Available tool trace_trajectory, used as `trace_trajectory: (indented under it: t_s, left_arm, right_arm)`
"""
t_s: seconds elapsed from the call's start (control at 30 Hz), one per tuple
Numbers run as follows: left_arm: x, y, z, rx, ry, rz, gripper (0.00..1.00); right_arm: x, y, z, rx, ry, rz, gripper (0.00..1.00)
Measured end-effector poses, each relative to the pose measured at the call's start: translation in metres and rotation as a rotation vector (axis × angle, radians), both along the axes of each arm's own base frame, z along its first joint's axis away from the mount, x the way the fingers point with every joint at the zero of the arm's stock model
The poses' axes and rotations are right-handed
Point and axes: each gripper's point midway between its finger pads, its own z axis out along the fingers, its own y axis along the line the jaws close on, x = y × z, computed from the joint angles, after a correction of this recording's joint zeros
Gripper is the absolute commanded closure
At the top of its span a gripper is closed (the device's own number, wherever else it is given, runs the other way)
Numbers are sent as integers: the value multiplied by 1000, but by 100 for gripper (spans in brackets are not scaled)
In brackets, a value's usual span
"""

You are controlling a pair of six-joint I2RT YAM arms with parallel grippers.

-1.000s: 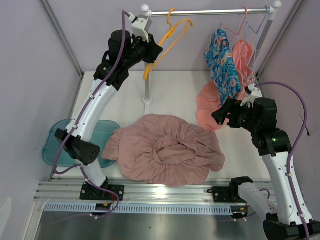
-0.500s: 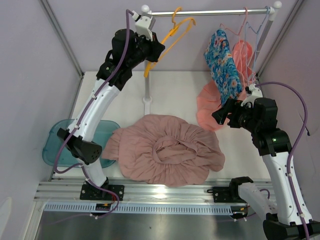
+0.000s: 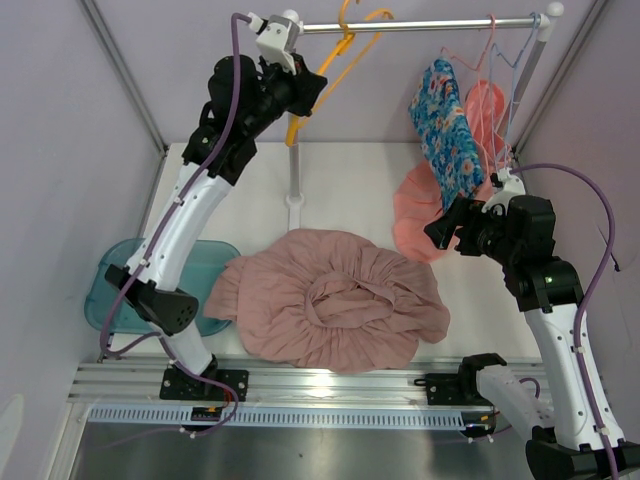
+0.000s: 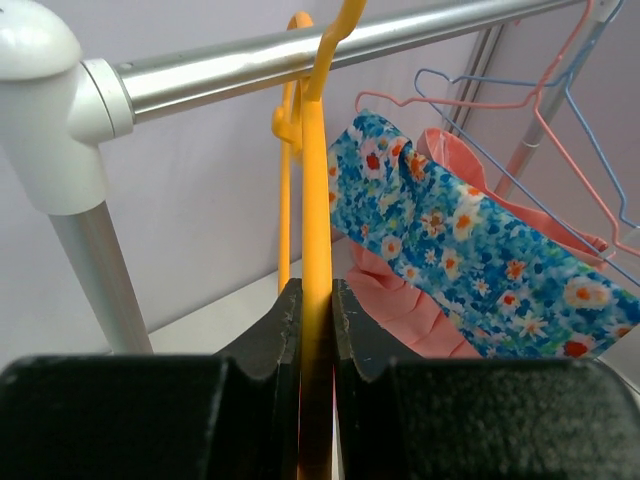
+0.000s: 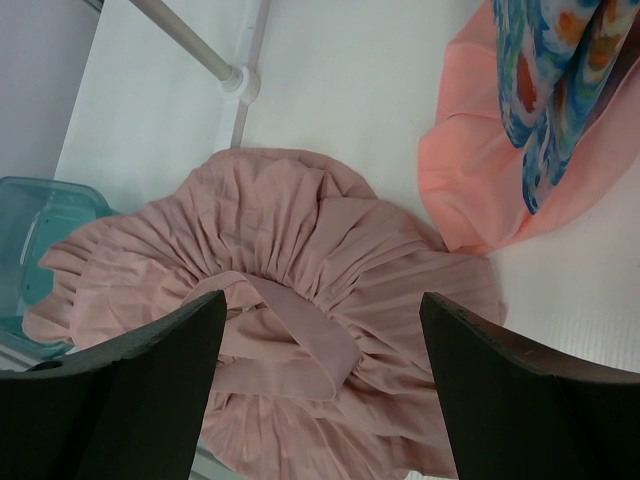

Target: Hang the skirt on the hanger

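Left tool (image 3: pixel 308 93) clamps orange hanger (image 3: pixel 293 132) at rail (image 3: pixel 430 22).

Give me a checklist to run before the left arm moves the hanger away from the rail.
1. Grip: left gripper shut on hanger - ok.
2. Hook: free of the rail - ok, it is lifted clear.
3. Clearance: floral garment apart from hanger - ok.
4. Helper: right gripper open and empty - ok.
5. Target: skirt loose on the table, nothing on it - ok.
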Motion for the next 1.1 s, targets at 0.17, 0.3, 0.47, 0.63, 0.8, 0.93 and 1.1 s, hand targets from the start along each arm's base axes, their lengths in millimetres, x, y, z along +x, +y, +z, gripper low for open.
trace_trajectory:
  t_s: [0.17,0.3,0.47,0.63,0.8,0.93,1.1]
  left_arm:
    - [-6,2,-2,4,1,-10,100]
    - [-19,4,-21,26,34,-36,100]
    - [-36,6,-37,52,45,-78,100]
    - [-55,11,-40,58,34,-109,100]
    - [-72,15,-35,53,5,-139,100]
    - [-85,18,-41,55,11,-156,100]
    - [-118,24,-78,57,81,-172,100]
  right_arm:
    - [0,-1,1,-2,-4,0,15]
    - [-1,-1,1,-1,-7,0,15]
    - [-2,-1,1,-2,-7,-1,15]
    - [-3,-1,0,-3,-2,0,15]
    - [-3,-2,-1,-5,2,0,15]
    - [-5,-2,-1,-5,7,0,16]
    - [-16,4,-14,11,35,14,24]
